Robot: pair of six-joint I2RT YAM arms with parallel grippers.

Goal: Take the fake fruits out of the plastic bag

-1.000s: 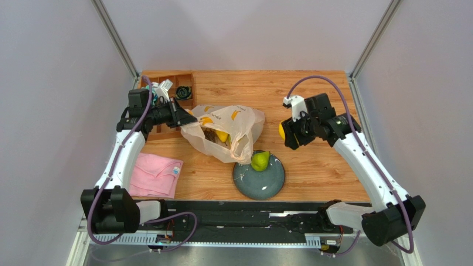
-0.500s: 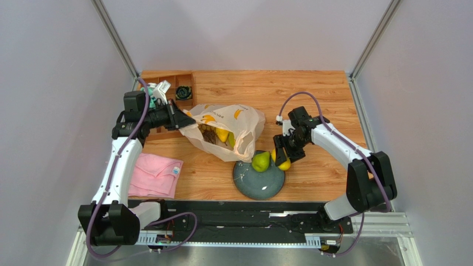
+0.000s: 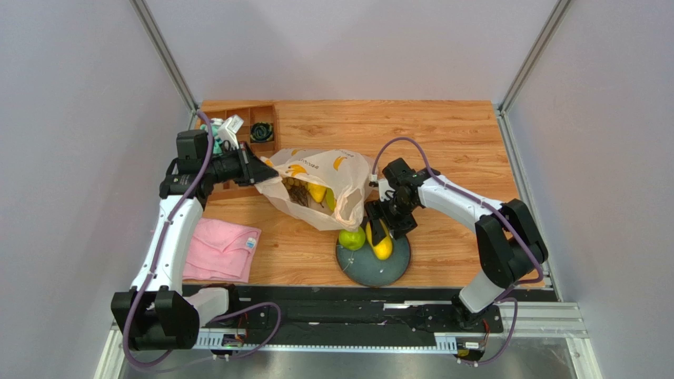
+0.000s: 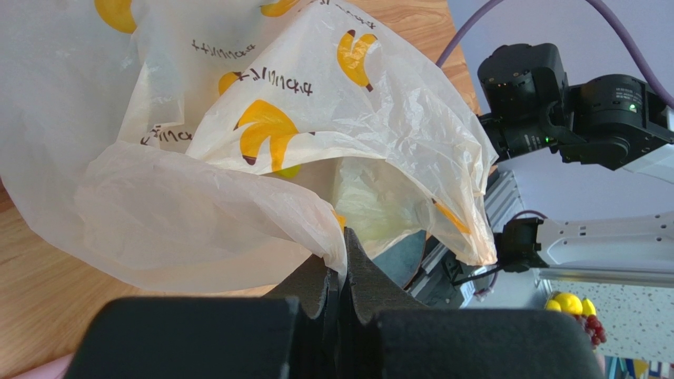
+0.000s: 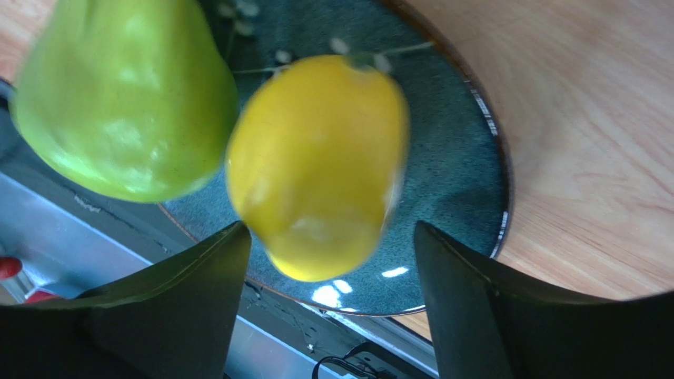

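Yellow mango (image 5: 316, 166) on dark plate (image 5: 467, 181) beside green pear (image 5: 119, 95)

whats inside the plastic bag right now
Through the plastic bag's open mouth, a yellow fruit and a dark shape beside it show. The crinkled plastic covers whatever else lies deeper.

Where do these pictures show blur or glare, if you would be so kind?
Right wrist: the yellow mango is smeared at its right edge, the green pear soft, and white glints sit on the plate. Left wrist: the left gripper is a dark, unfocused mass; the plastic bag glows with light through it. Top external: evenly lit, sharp, only faint shadows.
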